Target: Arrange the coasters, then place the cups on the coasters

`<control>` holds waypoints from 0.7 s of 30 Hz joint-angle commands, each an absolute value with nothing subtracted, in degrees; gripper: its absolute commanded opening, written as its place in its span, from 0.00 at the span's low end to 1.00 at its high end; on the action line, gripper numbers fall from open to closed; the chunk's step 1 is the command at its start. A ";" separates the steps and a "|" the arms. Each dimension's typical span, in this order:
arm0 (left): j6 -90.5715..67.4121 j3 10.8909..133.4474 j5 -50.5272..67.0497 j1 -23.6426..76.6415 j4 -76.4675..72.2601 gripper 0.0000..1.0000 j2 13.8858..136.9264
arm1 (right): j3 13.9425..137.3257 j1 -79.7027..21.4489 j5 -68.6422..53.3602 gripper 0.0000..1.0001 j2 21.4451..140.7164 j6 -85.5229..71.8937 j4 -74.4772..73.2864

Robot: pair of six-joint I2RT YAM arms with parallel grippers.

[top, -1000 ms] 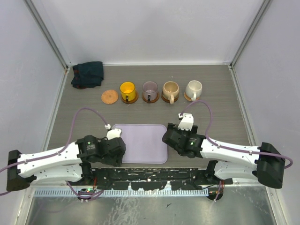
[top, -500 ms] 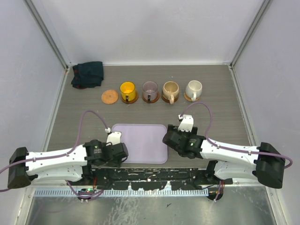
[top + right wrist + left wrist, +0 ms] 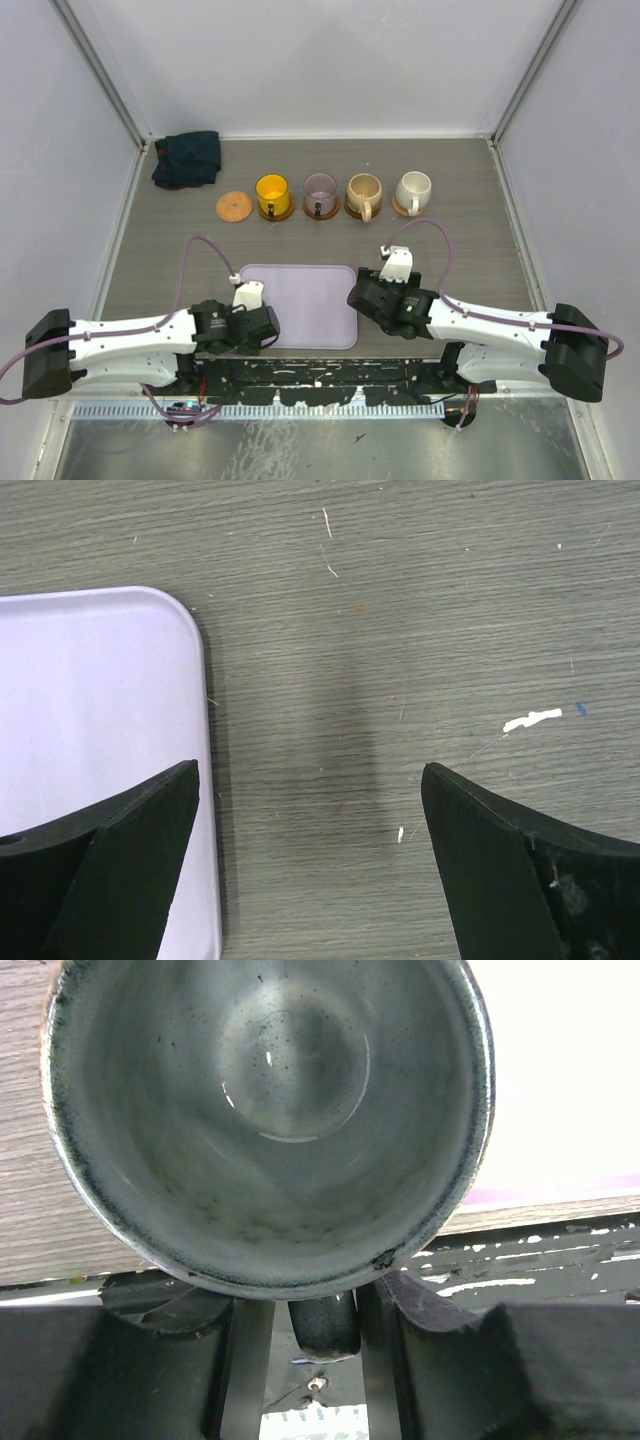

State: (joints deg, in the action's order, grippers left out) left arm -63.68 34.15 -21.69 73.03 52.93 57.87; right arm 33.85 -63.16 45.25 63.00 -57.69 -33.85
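A grey-green cup fills the left wrist view, seen from above at the table's near edge beside the tray's corner. Its handle lies between the fingers of my left gripper. The jaws are narrow around it: the right finger touches the handle, and a thin gap shows on the left. In the top view this cup is hidden under the gripper. At the back, the yellow cup, purple cup, tan cup and cream cup each stand on a coaster. One tan coaster lies bare. My right gripper hangs open over the table.
The lilac tray lies between the two arms, its right edge under my right gripper's left finger. A dark folded cloth sits in the back left corner. Grey walls enclose the table on three sides.
My left arm has moved down by the tray's corner, and its jaws have narrowed around the cup's handle. The right arm has not moved.
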 commanded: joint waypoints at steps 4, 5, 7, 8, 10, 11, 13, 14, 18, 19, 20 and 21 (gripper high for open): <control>-64.45 33.50 -23.91 73.21 49.29 0.26 58.96 | 33.52 -63.06 45.79 0.97 62.32 -59.42 -31.93; -64.04 33.55 -24.25 73.21 49.10 0.21 59.10 | 33.54 -63.10 45.79 0.97 62.39 -59.41 -31.87; -63.30 34.07 -25.13 73.21 49.00 0.12 59.59 | 33.49 -63.11 45.79 0.97 62.42 -59.41 -31.83; -62.91 34.47 -25.59 73.21 49.18 0.06 59.92 | 33.39 -63.11 45.79 0.97 62.40 -59.41 -31.84; -61.61 35.55 -26.60 73.21 49.17 0.00 60.58 | 33.32 -63.10 45.72 0.97 62.41 -59.44 -31.69; -60.85 36.23 -27.28 73.21 49.09 0.00 60.82 | 33.23 -63.12 45.70 0.97 62.43 -59.42 -31.62; -58.93 37.90 -28.99 73.21 48.97 0.00 61.24 | 33.05 -63.11 45.70 0.97 62.43 -59.42 -31.51; -58.08 38.82 -29.93 73.21 48.96 0.00 61.26 | 32.95 -63.06 45.78 0.97 62.47 -59.41 -31.51; -54.07 42.40 -34.73 73.21 48.10 0.00 60.86 | 32.69 -63.06 45.92 0.97 62.51 -59.42 -31.30; -53.26 43.19 -36.83 73.21 48.06 0.00 60.62 | 32.57 -63.10 45.95 0.97 62.49 -59.44 -31.29; -52.33 43.91 -38.50 73.21 47.97 0.00 60.37 | 32.56 -63.13 46.04 0.97 62.42 -59.43 -31.29; -51.44 44.57 -40.01 73.26 47.68 0.00 59.99 | 32.46 -63.11 46.16 0.97 62.43 -59.46 -31.29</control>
